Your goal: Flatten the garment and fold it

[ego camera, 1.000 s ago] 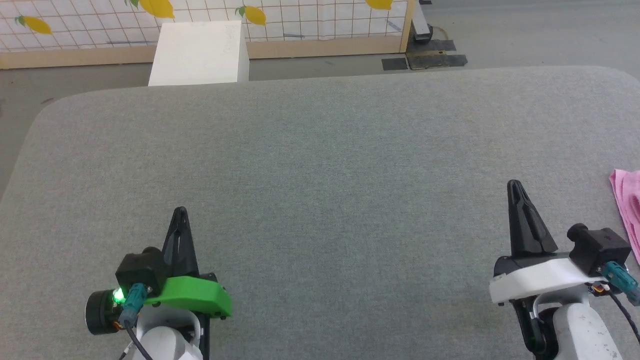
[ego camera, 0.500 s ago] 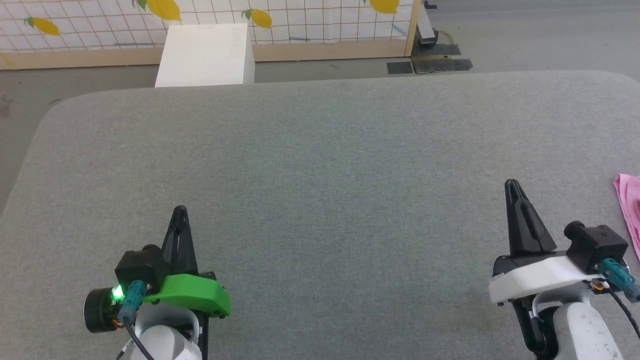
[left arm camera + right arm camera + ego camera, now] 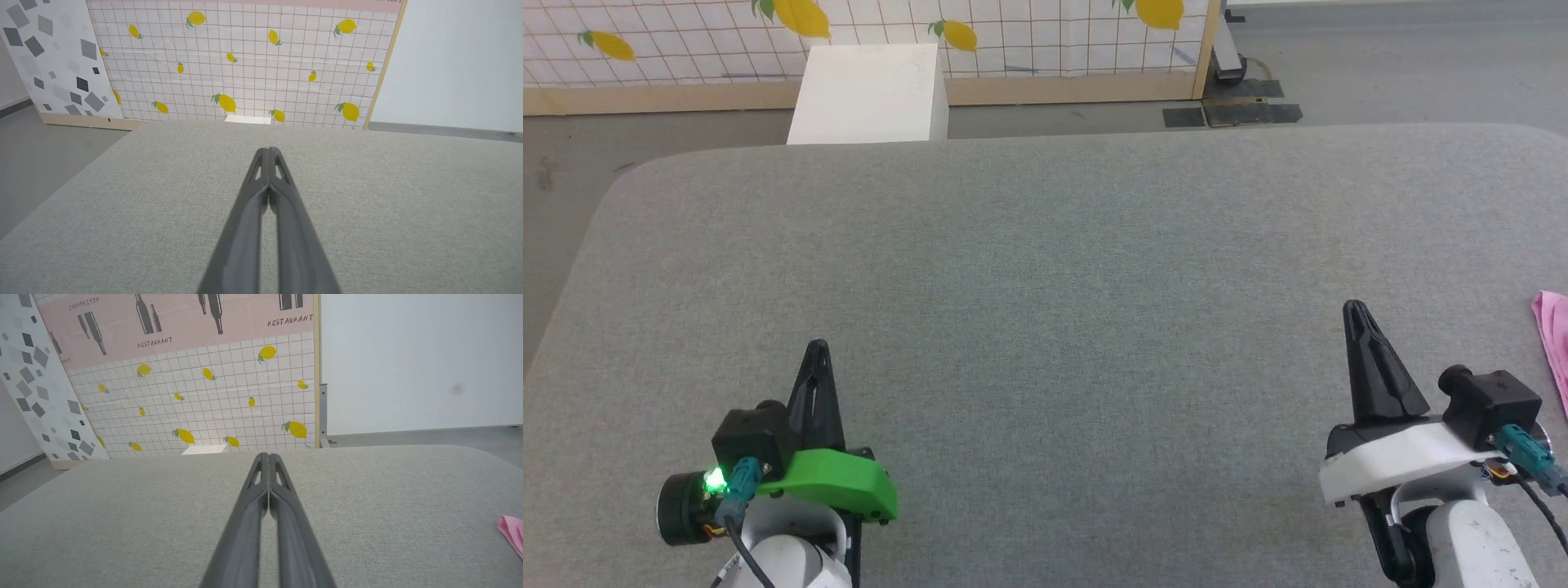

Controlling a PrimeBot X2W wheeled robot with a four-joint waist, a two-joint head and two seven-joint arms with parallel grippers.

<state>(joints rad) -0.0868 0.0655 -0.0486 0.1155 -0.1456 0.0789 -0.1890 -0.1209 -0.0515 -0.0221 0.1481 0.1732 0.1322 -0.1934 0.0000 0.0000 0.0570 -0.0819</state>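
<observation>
**Both grippers closed and empty, garment far to the right**

The left gripper (image 3: 817, 349) has its two dark fingers pressed together at the tips, with nothing between them; the left wrist view (image 3: 268, 152) shows the same. The right gripper (image 3: 1354, 310) is likewise closed on nothing (image 3: 265, 456). Both hover over the grey fabric table (image 3: 1045, 278), well apart from each other.

The garment (image 3: 1555, 335) lies on the table at the head view's right edge, near the right gripper but not touching it; its pink corner also shows in the right wrist view (image 3: 511, 530).

Beyond the table stand a white box (image 3: 870, 94) and a lemon-print tiled panel (image 3: 1029, 33). A pink poster (image 3: 184, 326) above the tiles reads "RESTAURANT" (image 3: 290, 321) beside bottle silhouettes.

Compared with a second ago, the whole head view has shifted, so the camera has moved: less of the garment is in it, and both grippers keep their places.
</observation>
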